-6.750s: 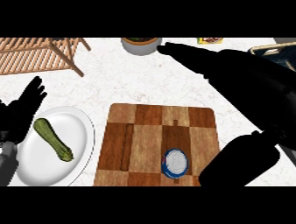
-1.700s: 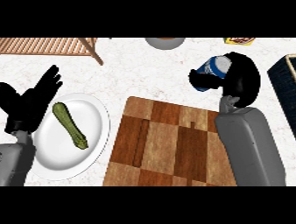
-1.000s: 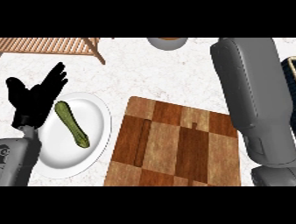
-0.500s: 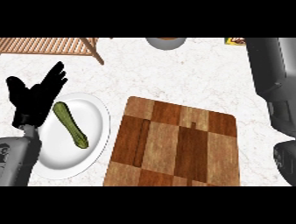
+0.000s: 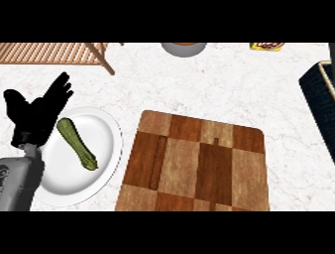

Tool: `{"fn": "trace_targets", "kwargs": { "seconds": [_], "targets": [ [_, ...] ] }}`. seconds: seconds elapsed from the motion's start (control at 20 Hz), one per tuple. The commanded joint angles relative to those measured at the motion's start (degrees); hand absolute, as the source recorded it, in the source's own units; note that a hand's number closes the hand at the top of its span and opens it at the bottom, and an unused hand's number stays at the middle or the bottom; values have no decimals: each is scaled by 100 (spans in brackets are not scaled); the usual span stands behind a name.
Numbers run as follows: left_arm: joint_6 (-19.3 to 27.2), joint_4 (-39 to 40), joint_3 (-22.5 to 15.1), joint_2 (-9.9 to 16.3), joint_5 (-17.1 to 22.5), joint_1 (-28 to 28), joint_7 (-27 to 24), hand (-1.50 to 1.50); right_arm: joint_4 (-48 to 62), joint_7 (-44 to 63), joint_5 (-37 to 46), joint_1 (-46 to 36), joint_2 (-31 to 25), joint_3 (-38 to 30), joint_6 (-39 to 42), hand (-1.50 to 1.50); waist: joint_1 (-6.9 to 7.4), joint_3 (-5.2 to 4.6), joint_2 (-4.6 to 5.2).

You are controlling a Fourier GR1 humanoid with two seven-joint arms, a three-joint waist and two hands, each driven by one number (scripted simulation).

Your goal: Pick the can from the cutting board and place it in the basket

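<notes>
The wooden cutting board lies in the middle of the counter with nothing on it. The can shows nowhere in the head view. The dark blue basket is cut off by the right edge, and its inside is mostly out of sight. My left hand rests open at the left, fingers up, over the rim of the white plate. My right hand is out of the view; only a dark grey strip shows at the top right corner.
A green zucchini lies on the plate. A slatted wooden rack stands at the back left. A grey pot and a small yellow item sit at the back edge.
My right arm, which held the can above the counter earlier, has swung right and left the view. The left hand has stayed where it was.
</notes>
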Motion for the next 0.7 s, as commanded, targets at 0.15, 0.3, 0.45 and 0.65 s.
{"fn": "trace_targets", "kwargs": {
  "seconds": [0.15, 0.3, 0.45, 0.65],
  "targets": [
    [28, -29, 10, -54, -20, 264, -104, 0, 364, 1357, 475, 39, -196, -316, -273, 150, -52, 8, -23],
    [98, -186, 81, 7, -9, 230, 56, 0, 358, 934, 386, 109, -464, -528, -170, 150, -215, 16, -104],
    [-51, -120, 181, 106, 45, 422, -192, 0, 491, 648, 379, 515, -581, -658, -481, 150, -255, 16, -101],
    [121, -36, 153, 24, 3, 108, 198, 0, 223, 740, 375, 616, -232, -699, -660, 150, -374, 18, -143]
  ]
}}
